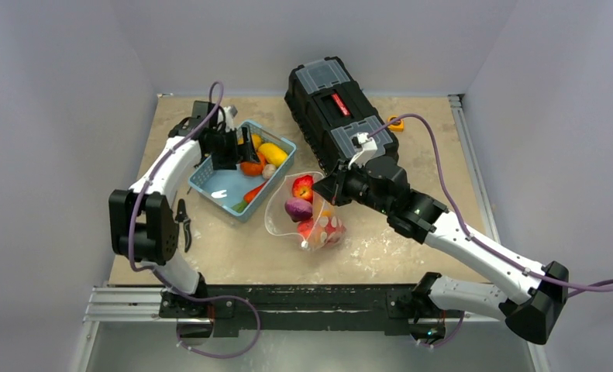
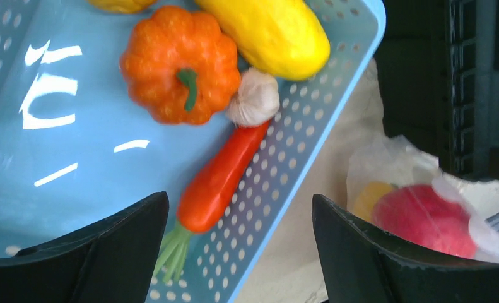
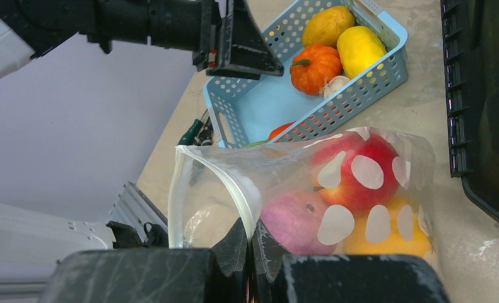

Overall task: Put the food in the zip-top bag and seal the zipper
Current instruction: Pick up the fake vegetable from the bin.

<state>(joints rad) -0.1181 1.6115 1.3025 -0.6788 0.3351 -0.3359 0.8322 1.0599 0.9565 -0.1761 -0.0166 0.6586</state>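
Note:
The zip-top bag (image 1: 307, 215) lies at the table's middle, mouth open toward the basket. Inside are a red apple (image 3: 354, 173), a purple fruit (image 3: 294, 218) and a yellow piece (image 3: 385, 238). My right gripper (image 3: 252, 243) is shut on the bag's mouth edge, pinching the white zipper (image 3: 240, 201). More food sits in the blue basket (image 2: 310, 136): an orange pumpkin (image 2: 177, 63), a yellow squash (image 2: 265, 31), a garlic bulb (image 2: 254, 98) and a red-orange carrot (image 2: 224, 170). My left gripper (image 2: 240, 252) hangs open above the basket, by the pumpkin, holding nothing.
A black toolbox (image 1: 338, 108) stands behind the bag, close to the right arm's wrist, with a small orange item (image 1: 396, 122) beside it. Dark-handled scissors (image 1: 185, 221) lie left of the basket near the left arm. Walls enclose the table on three sides.

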